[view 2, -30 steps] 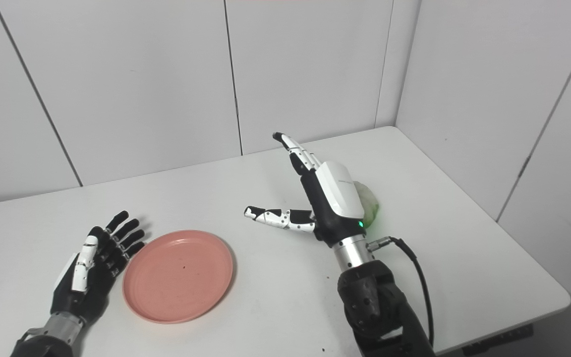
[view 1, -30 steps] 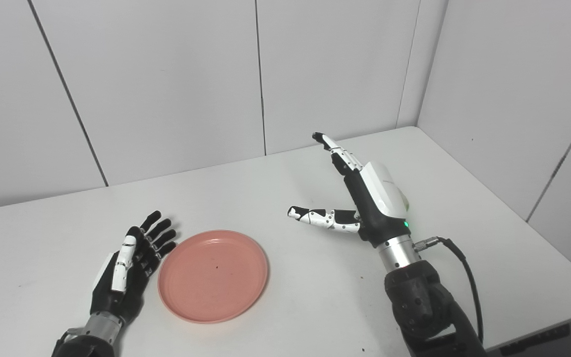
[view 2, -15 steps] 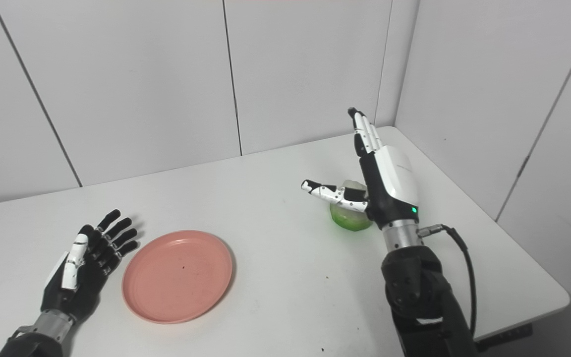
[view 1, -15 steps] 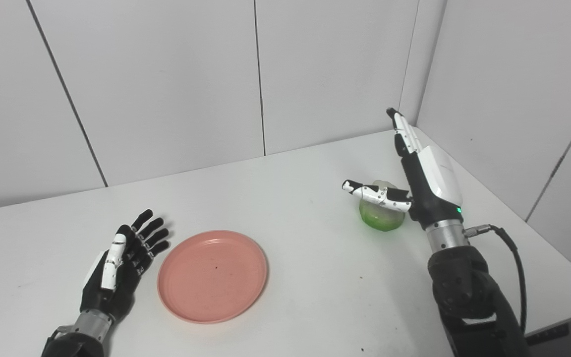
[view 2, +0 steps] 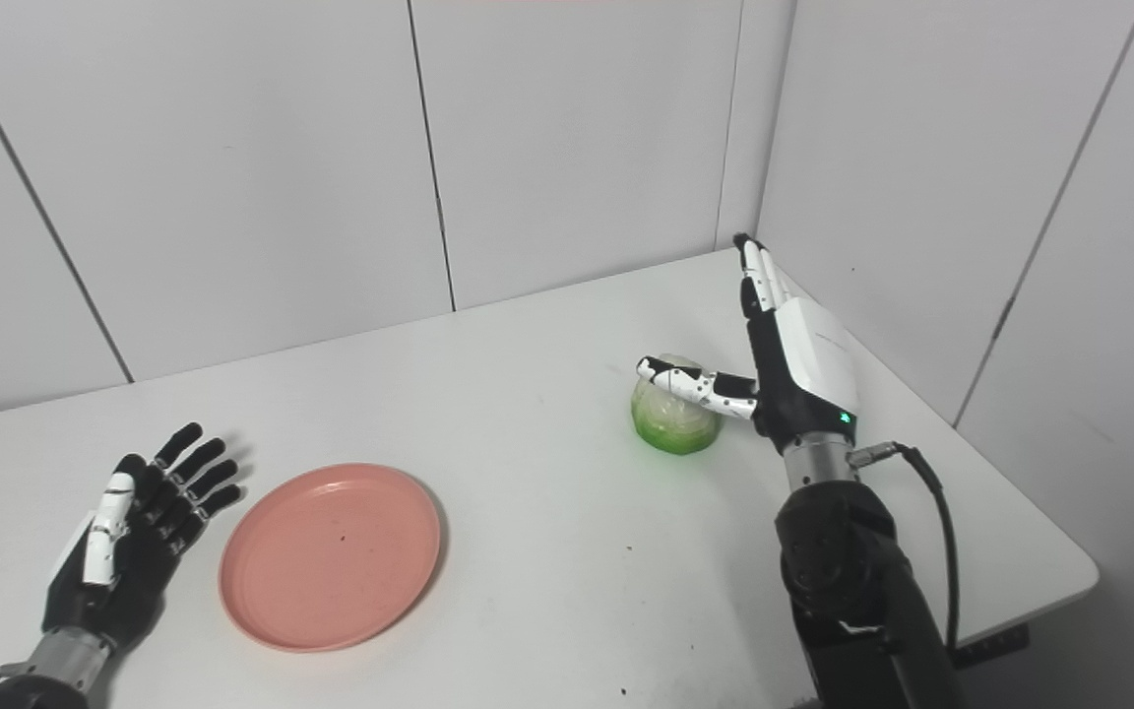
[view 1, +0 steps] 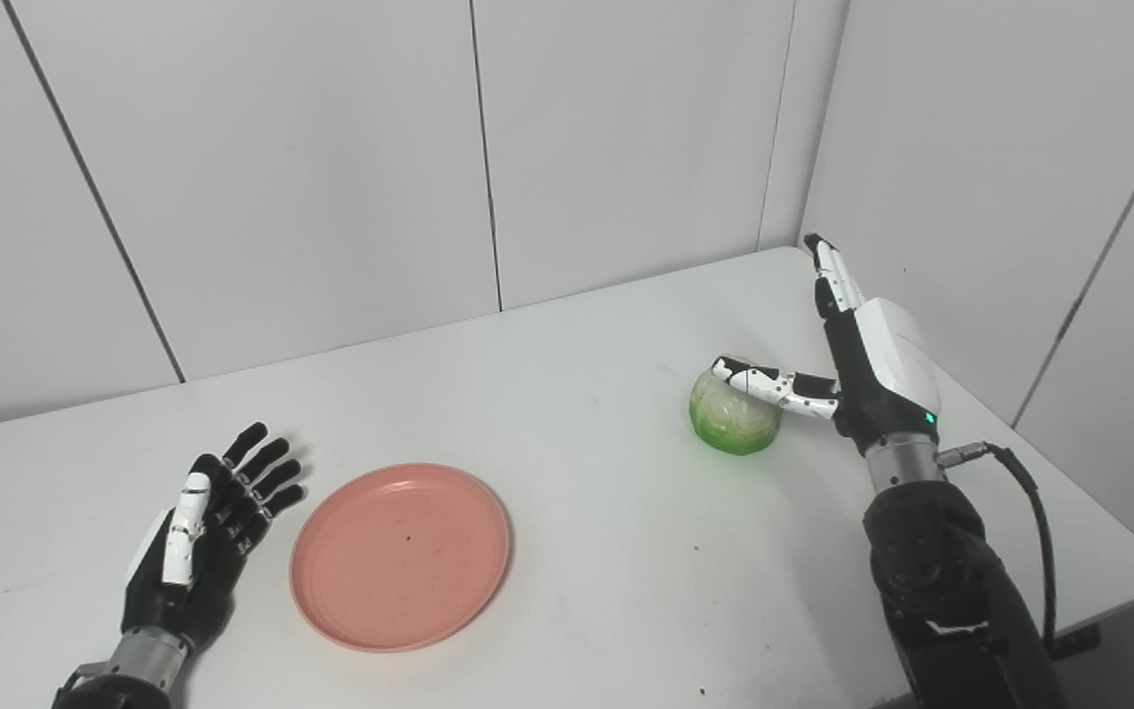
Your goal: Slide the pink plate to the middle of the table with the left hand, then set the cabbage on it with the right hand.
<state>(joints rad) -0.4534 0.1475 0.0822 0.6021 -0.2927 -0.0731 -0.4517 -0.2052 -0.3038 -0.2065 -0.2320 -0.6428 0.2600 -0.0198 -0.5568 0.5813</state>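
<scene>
The pink plate point(view 1: 401, 556) lies flat on the white table point(view 1: 577, 512), left of the middle and near the front. My left hand point(view 1: 203, 537) is open, palm up, just left of the plate and apart from its rim. The green cabbage point(view 1: 734, 414) sits on the table at the right. My right hand point(view 1: 862, 354) is open and upright just right of the cabbage, with its thumb point(view 1: 774, 382) over the cabbage's top. I cannot tell if the thumb touches it. The right eye view shows the plate point(view 2: 329, 556), the cabbage point(view 2: 673, 418) and the right hand point(view 2: 798, 359) the same way.
Grey panel walls point(view 1: 331, 148) close the table at the back and on the right. The table's right edge point(view 1: 1069, 463) runs close behind my right arm. A black cable point(view 1: 1030, 512) loops from the right wrist.
My right hand has swung from the table's middle to the right side of the cabbage, which it hid before. My left hand has drawn back a little from the plate. The camera has shifted slightly.
</scene>
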